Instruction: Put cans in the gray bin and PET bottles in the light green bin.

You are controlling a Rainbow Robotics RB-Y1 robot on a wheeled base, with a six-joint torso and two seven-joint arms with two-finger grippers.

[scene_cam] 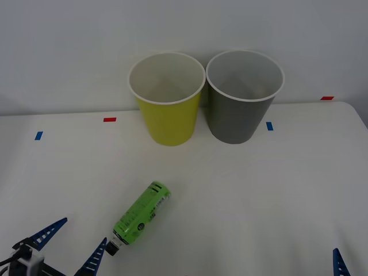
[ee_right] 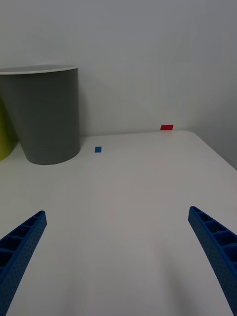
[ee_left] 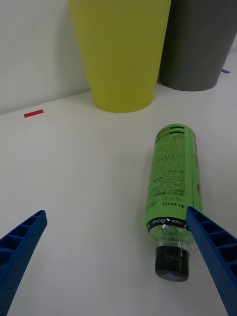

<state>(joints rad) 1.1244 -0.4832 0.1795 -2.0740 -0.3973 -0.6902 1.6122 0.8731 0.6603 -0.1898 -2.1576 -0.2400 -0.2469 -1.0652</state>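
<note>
The PET bottle (scene_cam: 142, 213) (ee_left: 174, 182), green-labelled with a black cap (ee_left: 172, 260), lies on its side on the white table with the cap toward me. My left gripper (scene_cam: 72, 246) (ee_left: 116, 213) is open low over the table just left of the cap, one fingertip (ee_left: 197, 222) beside the bottle's neck. At the back stand the light green bin (scene_cam: 167, 100) (ee_left: 121, 49) and, to its right, the gray bin (scene_cam: 244, 98) (ee_right: 42, 116) (ee_left: 197, 44), both upright. My right gripper (ee_right: 117, 212) hangs open at the near right with nothing between its fingers. Cans are out of view.
Small red tape marks (scene_cam: 109, 119) (ee_right: 167, 127) and blue tape marks (scene_cam: 38, 135) (ee_right: 98, 149) dot the back of the table. A pale wall rises right behind the bins. The table's right edge (scene_cam: 359, 123) runs well to the right of the gray bin's side.
</note>
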